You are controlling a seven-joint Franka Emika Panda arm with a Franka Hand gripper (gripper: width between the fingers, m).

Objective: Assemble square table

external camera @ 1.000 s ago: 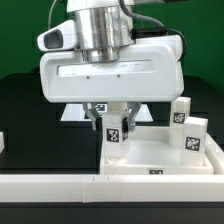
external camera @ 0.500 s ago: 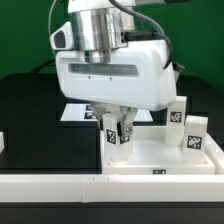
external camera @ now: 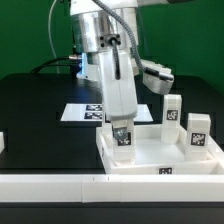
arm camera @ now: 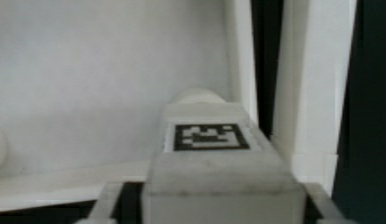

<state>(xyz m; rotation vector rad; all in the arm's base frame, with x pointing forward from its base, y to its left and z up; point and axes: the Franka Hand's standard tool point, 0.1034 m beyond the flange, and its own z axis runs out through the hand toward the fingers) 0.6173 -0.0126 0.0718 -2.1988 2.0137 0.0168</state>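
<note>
The white square tabletop [external camera: 150, 152] lies at the front right against the white border bar. My gripper [external camera: 122, 136] is shut on a short white leg with a tag [external camera: 123, 139] and holds it upright over the slab's corner on the exterior view's left. In the wrist view the leg [arm camera: 211, 140] fills the space between my fingers [arm camera: 119, 200], with the slab [arm camera: 101, 90] behind it. Two more tagged legs [external camera: 172, 112] [external camera: 198, 133] stand upright on the slab's side at the exterior view's right.
A long low white border bar [external camera: 60, 186] runs along the front. The marker board [external camera: 86, 113] lies flat on the black table behind the slab. A small white piece [external camera: 3, 143] sits at the exterior view's left edge.
My wrist has turned about its axis, so the wide hand body now stands edge-on. The held leg has stayed over the slab's corner and shifted slightly toward the exterior view's right.
</note>
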